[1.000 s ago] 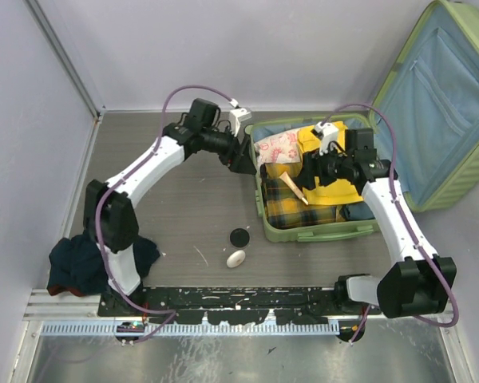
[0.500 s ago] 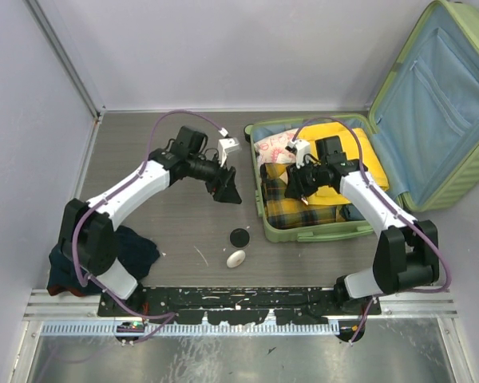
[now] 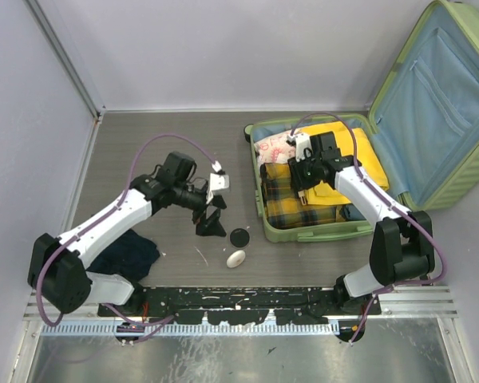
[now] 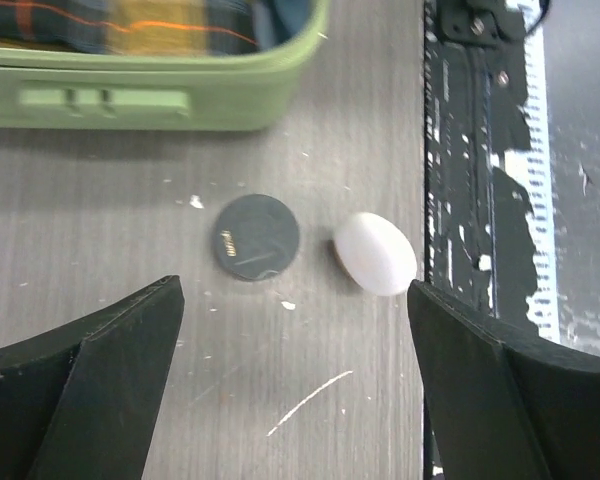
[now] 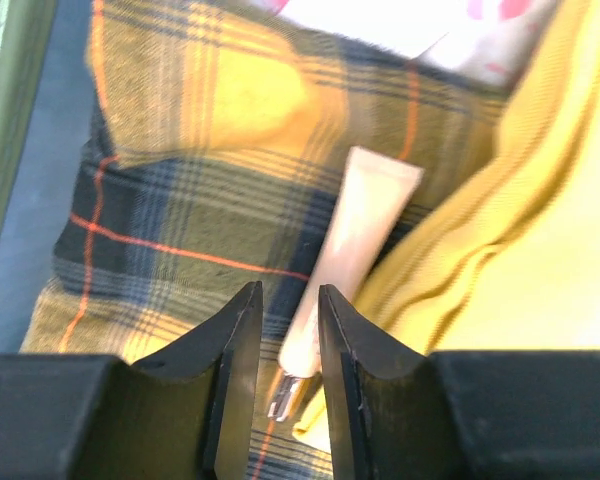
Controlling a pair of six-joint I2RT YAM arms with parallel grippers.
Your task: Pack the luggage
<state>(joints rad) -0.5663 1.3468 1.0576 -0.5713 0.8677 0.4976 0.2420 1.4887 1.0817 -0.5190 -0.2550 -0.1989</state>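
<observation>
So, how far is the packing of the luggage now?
Done: plaid cloth, yellow garment and a floral item lie in the open luggage. In hand: nothing; the right hand is over a tube on the plaid cloth; the left hand hangs open over a black disc and a white oval thing. Left, probably: those two, a dark garment lying outside, closing the lid.

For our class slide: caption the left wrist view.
Open left gripper above black disc and white oval, near the luggage.
</observation>
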